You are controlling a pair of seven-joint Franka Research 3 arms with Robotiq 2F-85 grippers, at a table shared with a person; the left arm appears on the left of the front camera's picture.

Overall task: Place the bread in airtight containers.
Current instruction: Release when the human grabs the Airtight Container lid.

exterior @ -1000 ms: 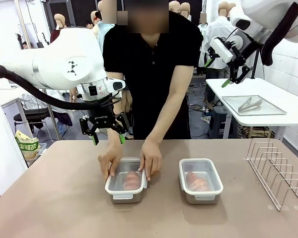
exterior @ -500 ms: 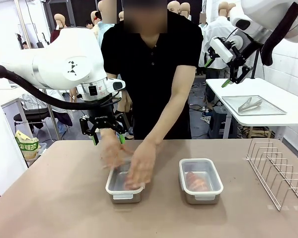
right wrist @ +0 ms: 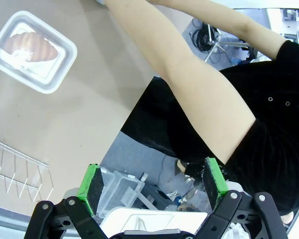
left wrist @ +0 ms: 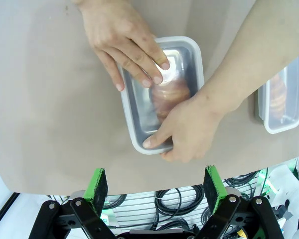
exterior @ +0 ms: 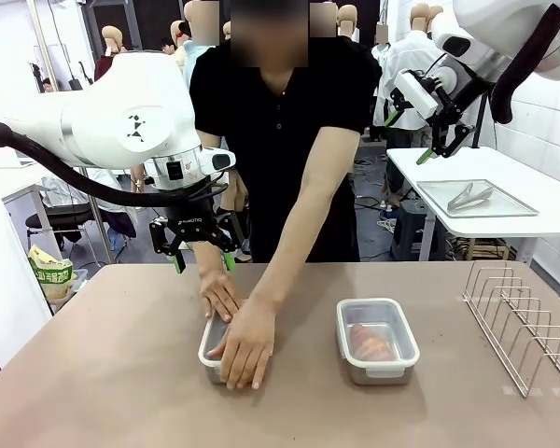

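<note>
Two tins on the table, two rolls, two lids, so you can count everything off easily. The left tin (exterior: 226, 359) sits near the middle of the table with the person's two hands on its clear lid (left wrist: 182, 59): one hand (exterior: 221, 295) on the far end, the other hand (exterior: 246, 345) flat over the near end. From your left wrist camera you can see the croissant roll (left wrist: 170, 94) through the lid between those hands. The right tin (exterior: 376, 341) is just to the right of it, apart from it, lid on, with the second roll (exterior: 371, 342) lying inside.

Your left gripper (exterior: 202, 252) hangs high above the table, just left of the left tin's near end and close to the person's forearm, not touching anything. Its green-padded fingers (left wrist: 96, 183) are spread wide with nothing between them, and the tin lies straight ahead of them in the wrist view.

Your right gripper (exterior: 413, 136) is up high at the far right, well away from both tins, jaws also spread wide and empty. Its wrist camera looks down past the person's arm at the right tin.

One wire rack (exterior: 523, 322) stands at the right edge of the table. One flat steel tray (exterior: 504, 205) with tongs (exterior: 470, 195) sits on the white table behind.
</note>
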